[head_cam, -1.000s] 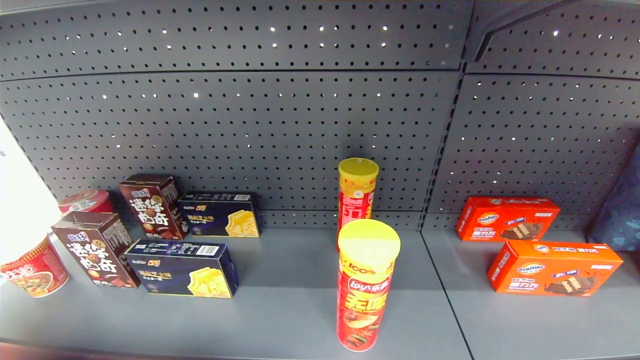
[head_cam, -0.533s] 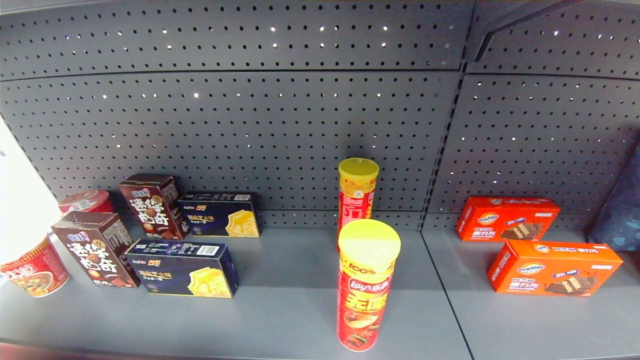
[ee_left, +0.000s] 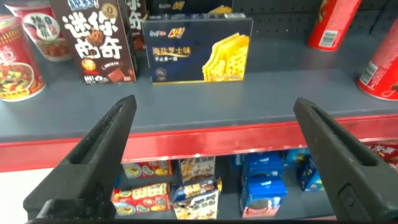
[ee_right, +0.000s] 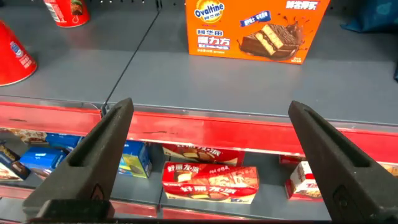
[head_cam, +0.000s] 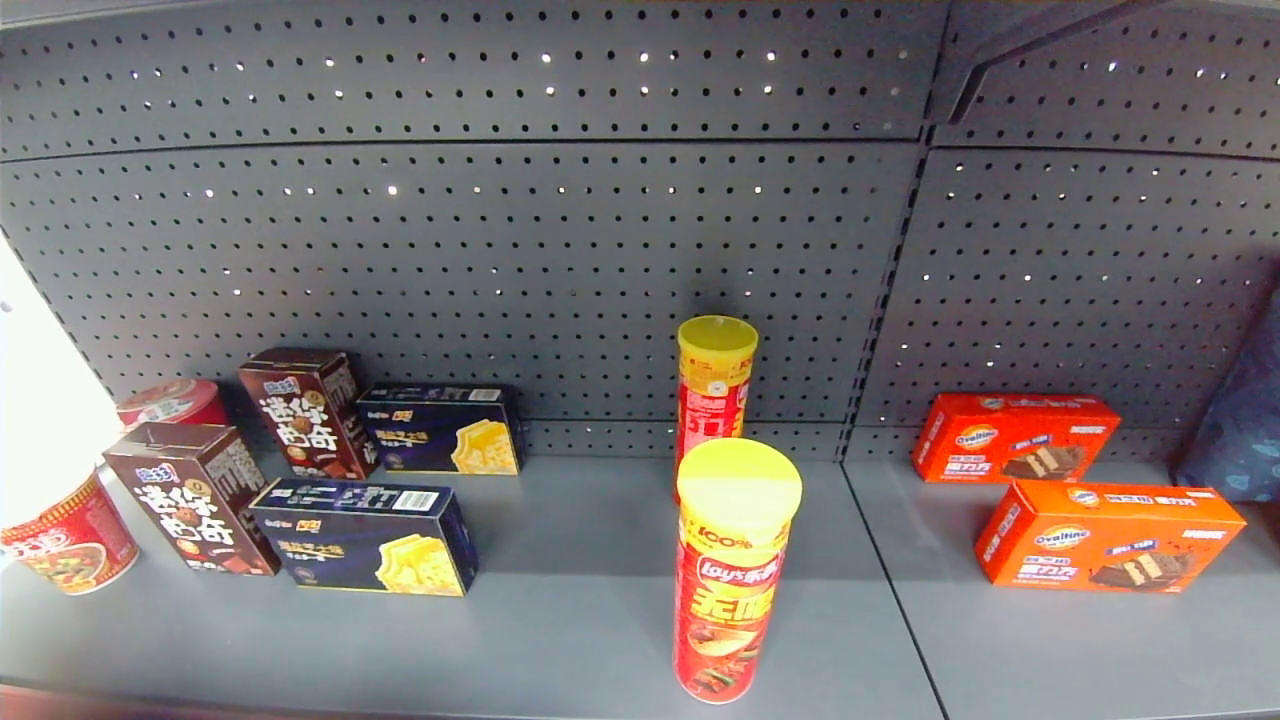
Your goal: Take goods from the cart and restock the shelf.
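Grey shelf (head_cam: pixel 590 610): lying straight ahead of both arms, a bare stretch sitting between the navy box (head_cam: pixel 365 535) and the upright chip can (head_cam: pixel 735 570).
Left gripper (ee_left: pixel 214 104): gaping wide, holding nothing, sitting nearer that gap.
Right gripper (ee_right: pixel 211 107): gaping wide, empty, facing the orange box (ee_right: pixel 252 31).

Counted on shelf, head view: 2 tall red chip tubes w/ yellow plastic lids (head_cam: pixel 737 570), 2 flat orange cardboard boxes (head_cam: pixel 1105 535), 2 dark blue cardboard boxes w/ yellow picture (head_cam: pixel 370 540). Also 2 upright dark brown cardboard boxes (head_cam: pixel 190 495) and 2 round red noodle cups (head_cam: pixel 70 540). Plus 1 dark blue patterned item (head_cam: pixel 1240 420) at the edge, kind not clear.
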Controlling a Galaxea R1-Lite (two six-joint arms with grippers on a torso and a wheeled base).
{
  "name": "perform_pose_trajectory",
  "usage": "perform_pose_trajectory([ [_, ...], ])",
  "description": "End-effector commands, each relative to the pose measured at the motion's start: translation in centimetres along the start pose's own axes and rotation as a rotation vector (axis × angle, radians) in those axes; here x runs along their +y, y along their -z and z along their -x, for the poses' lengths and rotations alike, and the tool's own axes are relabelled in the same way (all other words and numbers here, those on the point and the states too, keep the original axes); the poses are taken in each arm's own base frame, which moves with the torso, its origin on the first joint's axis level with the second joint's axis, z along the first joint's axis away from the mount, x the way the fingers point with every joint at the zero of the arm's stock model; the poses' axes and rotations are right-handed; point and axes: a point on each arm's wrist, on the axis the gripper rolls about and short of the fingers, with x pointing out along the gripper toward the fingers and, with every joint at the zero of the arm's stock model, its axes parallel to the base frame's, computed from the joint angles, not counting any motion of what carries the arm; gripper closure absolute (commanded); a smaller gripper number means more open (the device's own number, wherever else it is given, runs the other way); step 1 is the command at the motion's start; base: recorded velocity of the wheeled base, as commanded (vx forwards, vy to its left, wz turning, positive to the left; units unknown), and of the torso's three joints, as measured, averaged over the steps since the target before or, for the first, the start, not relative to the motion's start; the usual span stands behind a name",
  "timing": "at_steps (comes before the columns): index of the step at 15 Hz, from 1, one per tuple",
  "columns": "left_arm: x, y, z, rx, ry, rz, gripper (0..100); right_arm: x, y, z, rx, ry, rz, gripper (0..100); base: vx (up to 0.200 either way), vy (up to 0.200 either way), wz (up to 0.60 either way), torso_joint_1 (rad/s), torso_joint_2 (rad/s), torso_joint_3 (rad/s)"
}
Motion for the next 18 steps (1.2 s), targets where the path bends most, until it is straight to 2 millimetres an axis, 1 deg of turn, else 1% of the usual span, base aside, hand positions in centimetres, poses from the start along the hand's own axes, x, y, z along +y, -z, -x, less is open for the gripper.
perform_pose_trajectory([
  [1, -0.01, 0.02, 0.15, -0.019, 0.003, 0.003, 0, 0.0, -0.01, -0.02, 0.002, -0.001, 0.0, 0, 0.0, 0.0, 0.0, 0.0, 0.0, 0.0],
  [14, 0.02, 0.04, 0.15, -0.018, -0.009, 0.007, 0, 0.0, 0.0, -0.02, 0.003, -0.003, 0.001, 0, 0.0, 0.0, 0.0, 0.0, 0.0, 0.0],
  [18, -0.03, 0.02, 0.14, -0.022, 0.014, -0.005, 0, 0.0, 0.0, -0.02, 0.003, -0.003, 0.001, 0, 0.0, 0.0, 0.0, 0.0, 0.0, 0.0],
])
